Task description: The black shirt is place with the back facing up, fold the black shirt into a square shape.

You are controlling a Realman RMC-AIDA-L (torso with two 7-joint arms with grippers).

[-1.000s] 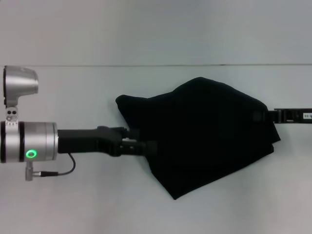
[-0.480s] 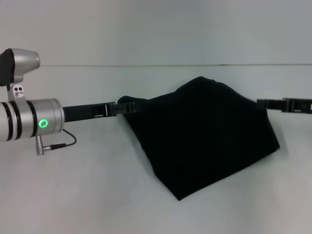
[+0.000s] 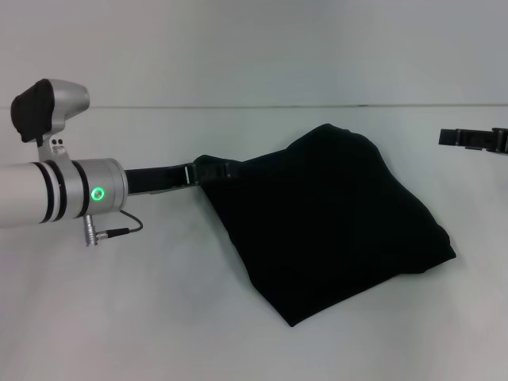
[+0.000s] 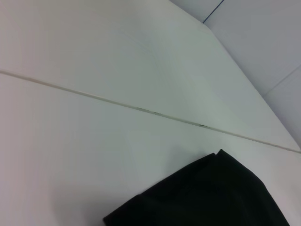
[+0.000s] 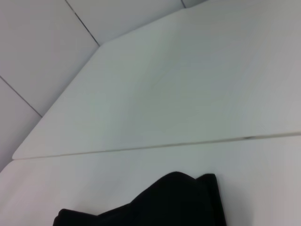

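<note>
The black shirt (image 3: pixel 333 222) lies folded in a rough diamond on the white table (image 3: pixel 119 317), no lettering or label showing. The left gripper (image 3: pixel 213 170) sits at its left corner; whether its claw is apart or clamped cannot be told. The right gripper (image 3: pixel 454 137) hangs apart from the cloth, its state equally unclear.

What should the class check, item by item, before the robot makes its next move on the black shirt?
1. Black shirt lies fully on the table: ok.
2. Shirt folded into a square: not ok, it is a bunched, uneven shape.
3. Right gripper clear of the shirt: ok, apart at the right edge.
4. Left gripper clear of the shirt: not ok, it is at the shirt's left corner.
5. Left gripper has let go: cannot tell.
</note>
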